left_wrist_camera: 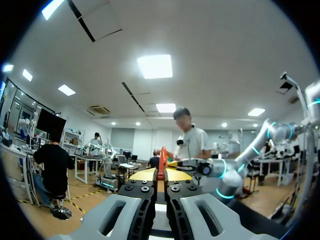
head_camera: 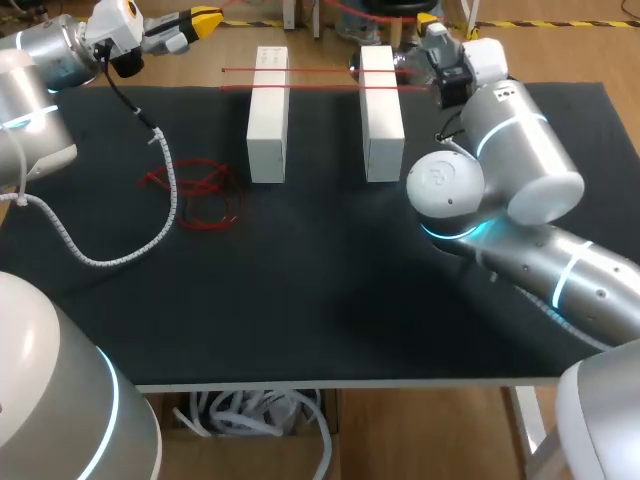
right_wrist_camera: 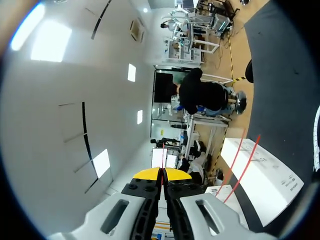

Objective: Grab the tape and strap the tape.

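Observation:
Two white blocks [head_camera: 268, 115] [head_camera: 381, 115] stand side by side on the black table [head_camera: 320, 300]. Two red tape strips [head_camera: 320, 70] [head_camera: 320, 88] lie stretched across their far ends; the right wrist view also shows these strips [right_wrist_camera: 240, 160] over a block [right_wrist_camera: 265, 170]. My left gripper [head_camera: 210, 18] [left_wrist_camera: 162, 175] hangs past the table's far left edge, shut on a red tape [left_wrist_camera: 162, 162]. My right gripper [head_camera: 430, 20] [right_wrist_camera: 163, 175] is behind the right block, shut on a thin red tape [right_wrist_camera: 163, 152]. The tape beyond each gripper runs out of the head view.
A loose tangle of red tape [head_camera: 195, 195] lies on the table left of the left block. The left arm's white coiled cable [head_camera: 120, 255] droops onto the mat near it. My right arm's elbow [head_camera: 445, 190] hangs over the table beside the right block.

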`<action>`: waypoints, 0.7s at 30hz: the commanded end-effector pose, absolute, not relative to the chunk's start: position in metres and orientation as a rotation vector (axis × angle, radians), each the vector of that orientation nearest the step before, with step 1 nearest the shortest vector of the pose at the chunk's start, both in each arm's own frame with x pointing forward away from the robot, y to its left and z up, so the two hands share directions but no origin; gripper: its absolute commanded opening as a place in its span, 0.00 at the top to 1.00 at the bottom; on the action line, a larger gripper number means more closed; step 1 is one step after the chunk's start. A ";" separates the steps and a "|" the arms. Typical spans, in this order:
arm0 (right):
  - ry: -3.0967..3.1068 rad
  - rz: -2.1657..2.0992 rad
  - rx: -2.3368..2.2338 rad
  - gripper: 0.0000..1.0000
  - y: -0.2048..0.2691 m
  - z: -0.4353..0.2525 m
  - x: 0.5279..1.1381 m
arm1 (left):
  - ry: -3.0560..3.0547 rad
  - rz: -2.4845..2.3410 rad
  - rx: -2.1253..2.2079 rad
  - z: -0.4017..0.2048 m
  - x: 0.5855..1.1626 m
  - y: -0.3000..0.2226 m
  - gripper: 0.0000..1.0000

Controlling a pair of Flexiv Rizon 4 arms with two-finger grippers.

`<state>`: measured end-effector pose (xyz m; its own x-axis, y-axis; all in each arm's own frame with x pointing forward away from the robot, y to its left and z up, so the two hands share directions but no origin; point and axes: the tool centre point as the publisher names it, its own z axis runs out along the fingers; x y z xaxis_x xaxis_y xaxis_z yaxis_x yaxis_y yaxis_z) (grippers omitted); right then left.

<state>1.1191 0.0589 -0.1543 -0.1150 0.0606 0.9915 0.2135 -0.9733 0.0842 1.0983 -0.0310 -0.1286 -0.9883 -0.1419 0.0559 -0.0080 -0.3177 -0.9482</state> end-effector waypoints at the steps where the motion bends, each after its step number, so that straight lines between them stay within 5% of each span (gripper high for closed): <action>1: -0.318 -2.244 -2.020 1.00 0.058 -0.148 1.117 | 1.781 -2.477 -0.196 -0.129 1.098 -0.031 1.00; 21: -0.348 -2.277 -2.010 1.00 0.057 -0.148 1.116 | 1.781 -2.477 -0.196 -0.129 1.098 -0.031 1.00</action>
